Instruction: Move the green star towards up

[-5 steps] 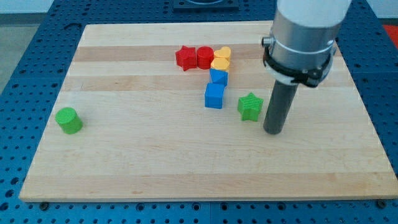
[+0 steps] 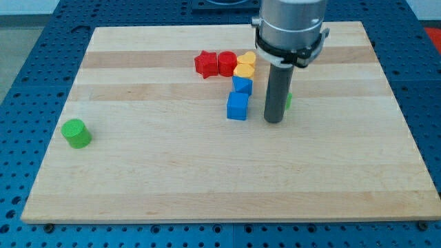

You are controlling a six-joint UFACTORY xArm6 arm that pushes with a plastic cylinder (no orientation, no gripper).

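Note:
The green star (image 2: pixel 288 100) is almost wholly hidden behind my rod; only a sliver of green shows at the rod's right side. My tip (image 2: pixel 273 121) rests on the board just below the star, on the view's bottom side of it, and right of the lower blue block (image 2: pixel 237 107).
A cluster stands at the view's left of the rod: a red star (image 2: pixel 204 64), a red round block (image 2: pixel 227 63), two yellow blocks (image 2: pixel 245 65) and an upper blue block (image 2: pixel 242 85). A green cylinder (image 2: pixel 76 133) sits far left. The wooden board (image 2: pixel 207 179) lies on a blue perforated table.
The rod has moved left and towards the view's top. The green star has shifted up and slightly right and is now mostly hidden behind the rod.

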